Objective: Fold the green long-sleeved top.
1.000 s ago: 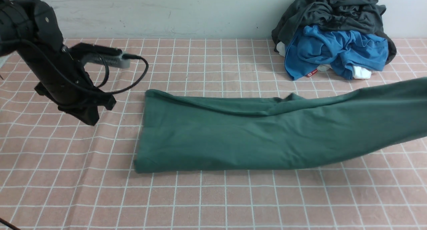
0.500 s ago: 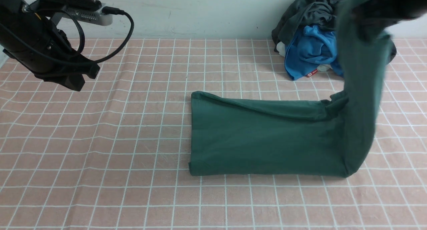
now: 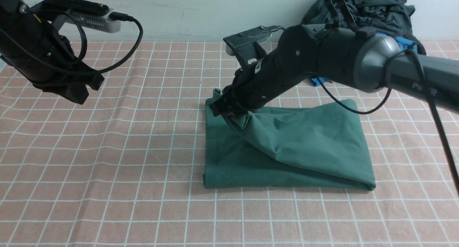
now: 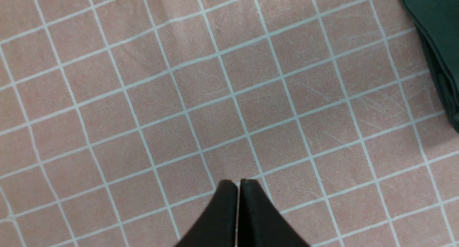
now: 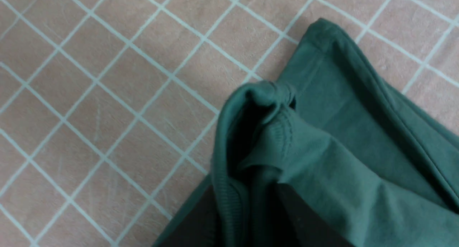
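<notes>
So the green top [image 3: 308, 146] is lying on the pink checked tablecloth [image 3: 107, 161], doubled over on itself. There's a flat bottom layer, and a looser upper layer draped across it from the fold at the top's right edge up toward its far left corner. The right gripper [image 3: 229, 113] sits right at that far left corner, letting go of a bunch of the upper layer. In the right wrist view you can see the ribbed hem scrunched up between the dark fingers [image 5: 190, 225]. The right arm reaches in over the top's far side.

The left gripper [image 4: 238, 184] is well off to the left of the top, hanging above bare tablecloth, with its jaws pressed together and nothing between them. Only a sliver of the top's edge shows in its wrist view.

Behind the top's far right corner there's a pile of clothes [image 3: 373, 6] against the wall, dark grey stuff with a bit of blue peeking out.
</notes>
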Motion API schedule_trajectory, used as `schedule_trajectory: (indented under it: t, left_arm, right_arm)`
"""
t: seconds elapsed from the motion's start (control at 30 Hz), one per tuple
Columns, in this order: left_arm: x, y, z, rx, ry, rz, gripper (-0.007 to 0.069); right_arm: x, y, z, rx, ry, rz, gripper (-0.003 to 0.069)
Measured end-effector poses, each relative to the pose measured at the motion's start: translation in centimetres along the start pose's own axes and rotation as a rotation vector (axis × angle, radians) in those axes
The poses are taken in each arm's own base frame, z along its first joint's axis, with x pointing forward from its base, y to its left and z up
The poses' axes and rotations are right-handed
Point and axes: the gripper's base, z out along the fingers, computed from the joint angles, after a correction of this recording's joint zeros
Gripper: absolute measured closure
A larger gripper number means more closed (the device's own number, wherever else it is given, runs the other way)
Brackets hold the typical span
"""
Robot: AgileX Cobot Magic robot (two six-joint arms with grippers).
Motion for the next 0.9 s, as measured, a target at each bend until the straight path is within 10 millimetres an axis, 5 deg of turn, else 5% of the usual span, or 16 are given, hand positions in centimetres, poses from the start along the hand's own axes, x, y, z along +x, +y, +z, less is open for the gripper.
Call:
schedule_trajectory:
  t: [0.2, 0.4, 0.6, 0.77, 0.9]
  left_arm:
    - [0.8, -0.8, -3.1, 0.007, -0.053, 0.001, 0.0629]
    - [3.3, -2.6, -8.6, 0.022, -0.159, 0.004, 0.0629]
    - [9.8, -5.0, -12.0, -0.018, -0.300, 0.004, 0.0629]
    - [16.2, -6.8, -11.3, -0.044, -0.396, -0.036, 0.0629]
    - [21.1, -8.0, -10.3, -0.080, -0.509, -0.044, 0.0627]
  right_arm:
    - [-3.8, 1.3, -4.9, -0.051, 0.017, -0.056, 0.0190]
    - [-5.6, 2.4, -10.8, -0.051, 0.023, -0.169, 0.0138]
    - [-3.4, 3.0, -16.1, -0.034, 0.033, -0.184, 0.0221]
    - [0.9, 3.5, -19.5, -0.035, 0.083, -0.192, 0.0358]
    - [4.7, 3.9, -23.3, -0.011, -0.044, -0.179, 0.0505]
